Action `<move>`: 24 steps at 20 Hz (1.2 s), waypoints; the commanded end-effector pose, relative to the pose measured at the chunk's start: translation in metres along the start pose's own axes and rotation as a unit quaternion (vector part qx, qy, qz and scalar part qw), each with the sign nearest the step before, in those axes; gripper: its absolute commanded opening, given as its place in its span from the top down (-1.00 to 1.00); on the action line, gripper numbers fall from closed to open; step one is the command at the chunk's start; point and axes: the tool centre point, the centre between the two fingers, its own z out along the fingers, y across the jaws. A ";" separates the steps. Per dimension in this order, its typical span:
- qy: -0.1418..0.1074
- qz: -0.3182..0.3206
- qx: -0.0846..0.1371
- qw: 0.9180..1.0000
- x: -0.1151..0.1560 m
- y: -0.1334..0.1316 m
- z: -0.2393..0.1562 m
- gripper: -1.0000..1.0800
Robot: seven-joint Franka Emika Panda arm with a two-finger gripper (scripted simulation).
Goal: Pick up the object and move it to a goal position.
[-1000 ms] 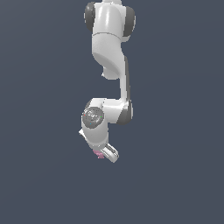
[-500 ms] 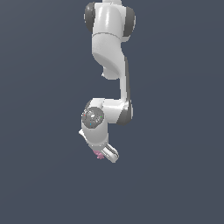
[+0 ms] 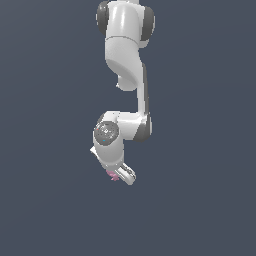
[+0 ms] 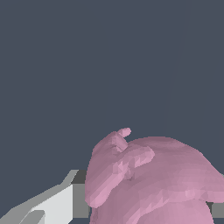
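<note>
The object (image 3: 113, 174) is a tiny pink lumpy thing that peeks out at the gripper's tip in the exterior view. In the wrist view the object (image 4: 153, 179) fills the near field, pink and bud-like, sitting between the fingers. My gripper (image 3: 120, 176) hangs at the end of the white arm, tilted, and is shut on the object. One grey-white finger (image 4: 52, 203) shows beside the object in the wrist view; the other is mostly hidden behind it.
The white arm (image 3: 127, 60) reaches down from the top of the exterior view. Around it there is only a plain dark grey-blue background (image 3: 210, 150). No goal marker shows.
The arm and gripper hold nearly the same pose; the pink object stays at the gripper's tip. No clear motion shows.
</note>
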 end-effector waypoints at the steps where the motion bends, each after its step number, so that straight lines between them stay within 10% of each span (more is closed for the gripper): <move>1: 0.000 0.000 0.000 1.000 -0.003 0.002 -0.002 1.00; 24: 0.000 0.000 0.000 1.000 -0.093 0.052 -0.050 1.00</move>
